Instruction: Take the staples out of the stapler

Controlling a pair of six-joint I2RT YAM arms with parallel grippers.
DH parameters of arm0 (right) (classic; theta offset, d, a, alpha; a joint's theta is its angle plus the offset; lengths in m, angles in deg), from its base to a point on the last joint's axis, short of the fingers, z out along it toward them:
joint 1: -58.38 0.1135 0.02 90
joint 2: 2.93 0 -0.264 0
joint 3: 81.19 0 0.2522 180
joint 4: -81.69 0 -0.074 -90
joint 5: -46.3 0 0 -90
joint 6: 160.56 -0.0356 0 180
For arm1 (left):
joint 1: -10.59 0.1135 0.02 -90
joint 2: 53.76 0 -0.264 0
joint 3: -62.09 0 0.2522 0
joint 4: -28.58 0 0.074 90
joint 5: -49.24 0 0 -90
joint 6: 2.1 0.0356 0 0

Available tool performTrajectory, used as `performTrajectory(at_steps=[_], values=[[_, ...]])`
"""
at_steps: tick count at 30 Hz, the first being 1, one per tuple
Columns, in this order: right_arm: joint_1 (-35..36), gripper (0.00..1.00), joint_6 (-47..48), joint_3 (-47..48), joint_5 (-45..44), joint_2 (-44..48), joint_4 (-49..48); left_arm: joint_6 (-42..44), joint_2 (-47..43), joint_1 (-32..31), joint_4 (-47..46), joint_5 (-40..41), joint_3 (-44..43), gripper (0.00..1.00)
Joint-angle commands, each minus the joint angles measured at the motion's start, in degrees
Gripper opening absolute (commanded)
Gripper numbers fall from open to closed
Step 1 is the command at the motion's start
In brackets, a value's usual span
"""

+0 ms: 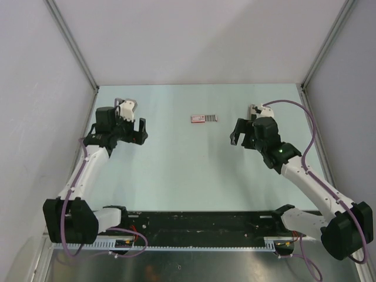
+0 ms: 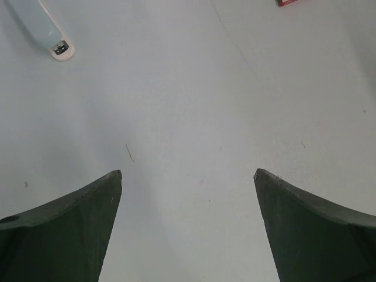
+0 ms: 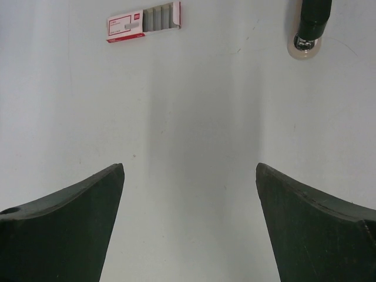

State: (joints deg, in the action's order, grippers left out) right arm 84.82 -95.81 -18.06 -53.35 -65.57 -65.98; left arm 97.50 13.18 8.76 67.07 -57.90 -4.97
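From above, the left fingers (image 1: 141,131) and right fingers (image 1: 237,133) hang over the counter (image 1: 188,176), both pairs spread and empty; a pink-red box (image 1: 204,118) lies ahead, between them. Left wrist: fingers wide apart, box corner far ahead-right. Right wrist: equally wide, box (grey strips (image 3: 161,16) inside) ahead-left; whether the dark slim piece (image 3: 311,14) ahead-right is the stapler, I cannot tell.
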Motion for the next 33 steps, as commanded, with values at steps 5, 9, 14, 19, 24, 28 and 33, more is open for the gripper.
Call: performTrajectory(at_steps=[5, 9, 14, 19, 24, 28, 33], values=[[2.1, 1.0, 1.8, 2.3, -2.6, 3.2, 0.7, -1.9, 11.6, -1.2, -4.1, 1.1, -10.2, 1.0], [4.6, 0.99, 3.0, 1.7, -4.7, 3.9, -0.1, -5.3, 19.4, -2.8, -7.0, 7.5, -16.1, 0.99], [6.8, 0.99, 3.2, 1.4, -6.5, 4.0, -0.6, -12.1, 29.4, -3.5, -8.2, 17.3, -24.4, 0.99], [8.7, 0.99, 3.0, 1.4, -6.9, 3.5, -2.0, -16.4, 37.0, -3.2, -8.8, 24.4, -31.2, 1.0], [11.1, 0.99, 3.2, 1.3, -7.2, 1.6, -4.4, -19.2, 41.9, -2.0, -9.3, 28.4, -36.3, 1.0], [13.3, 0.96, 3.6, 1.3, -8.6, -0.9, -5.8, -20.3, 46.1, -0.4, -9.5, 28.9, -39.7, 1.0], [16.3, 0.91, 4.2, 1.3, -11.4, -4.2, -7.3, -20.0, 49.7, -0.3, -9.6, 32.1, -40.9, 1.0]])
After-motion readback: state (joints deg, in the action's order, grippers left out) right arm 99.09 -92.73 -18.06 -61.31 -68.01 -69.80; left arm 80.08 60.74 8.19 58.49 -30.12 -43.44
